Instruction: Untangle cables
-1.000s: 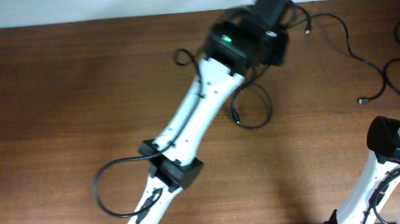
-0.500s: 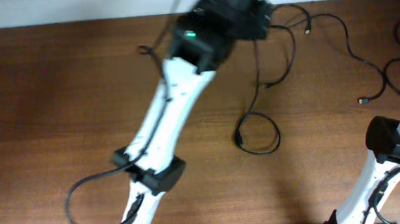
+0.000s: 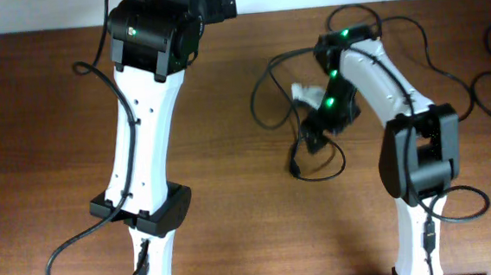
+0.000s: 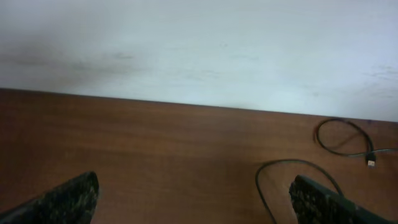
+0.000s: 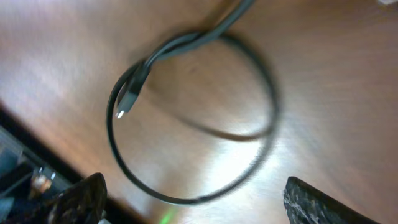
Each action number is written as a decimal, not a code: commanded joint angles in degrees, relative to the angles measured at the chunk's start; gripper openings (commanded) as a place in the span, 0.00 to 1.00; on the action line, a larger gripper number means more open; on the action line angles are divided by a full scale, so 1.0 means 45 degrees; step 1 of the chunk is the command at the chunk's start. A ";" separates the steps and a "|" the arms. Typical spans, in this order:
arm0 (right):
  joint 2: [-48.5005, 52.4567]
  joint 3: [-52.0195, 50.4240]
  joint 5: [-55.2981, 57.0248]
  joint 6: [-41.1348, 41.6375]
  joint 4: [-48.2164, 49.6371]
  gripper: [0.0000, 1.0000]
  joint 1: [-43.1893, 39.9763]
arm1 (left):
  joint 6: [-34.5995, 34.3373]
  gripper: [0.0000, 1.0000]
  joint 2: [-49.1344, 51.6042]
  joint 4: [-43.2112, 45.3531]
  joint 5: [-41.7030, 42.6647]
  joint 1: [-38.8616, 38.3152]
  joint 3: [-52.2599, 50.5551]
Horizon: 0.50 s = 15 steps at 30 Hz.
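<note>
**Right arm poised over looped cable; left hangs at the table's far edge**

The right gripper (image 3: 313,140) hovers directly above a thin black cable (image 5: 272,99) lying in 1 loose, nearly round loop on the brown wood-grain table (image 3: 45,125). In the right wrist view its 2 fingers are spread wide with nothing between them. The loop sits just ahead of the fingertips. Its small metal-tipped plug (image 5: 127,102) is at the left side, pointing down and left, and the tail runs off toward the upper right.

The left gripper (image 4: 196,205), likewise spread and empty, faces the white wall (image 4: 186,50) at the table's far edge, well apart from the loop. That makes the right arm the nearer by far.

More slender black cords (image 3: 435,59) trail across the far right corner, apart from the loop. The next grasp likely depends on dropping onto a single strand near the plug, clear of the crossing.
</note>
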 commanded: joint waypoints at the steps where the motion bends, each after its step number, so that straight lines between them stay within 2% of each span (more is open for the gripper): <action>1: -0.0131 -0.2409 -0.0044 0.0918 0.1807 0.90 0.0160 | 0.0112 0.99 -0.0408 -0.0199 -0.0180 0.0044 0.0068; 4: -0.0131 -0.3060 0.0355 0.2234 0.2905 0.90 0.0078 | 0.0112 0.99 -0.0408 -0.0593 -0.0185 0.0044 0.0068; 8: -0.0160 -0.2890 0.3468 0.4648 0.3963 0.89 0.0005 | 0.0107 0.99 -0.0408 -0.0622 -0.0170 0.0044 0.0068; 10: -0.0248 -0.2424 0.3298 0.4818 0.3939 0.90 -0.0034 | 0.0107 0.99 -0.0408 -0.0636 -0.0170 0.0044 0.0068; 11: -0.0359 -0.1817 0.2919 0.4328 0.3453 0.90 0.0015 | 0.0107 0.99 -0.0408 -0.0636 -0.0175 0.0044 0.0068; 12: -0.0491 -0.0797 0.1608 0.3094 0.2531 0.90 0.0058 | 0.0107 0.99 -0.0403 -0.0627 -0.0175 0.0044 0.0068; 15: -0.0544 0.0068 0.1404 0.4182 0.2074 0.90 -0.0005 | 0.0107 0.99 -0.0403 -0.0661 -0.0175 0.0044 0.0068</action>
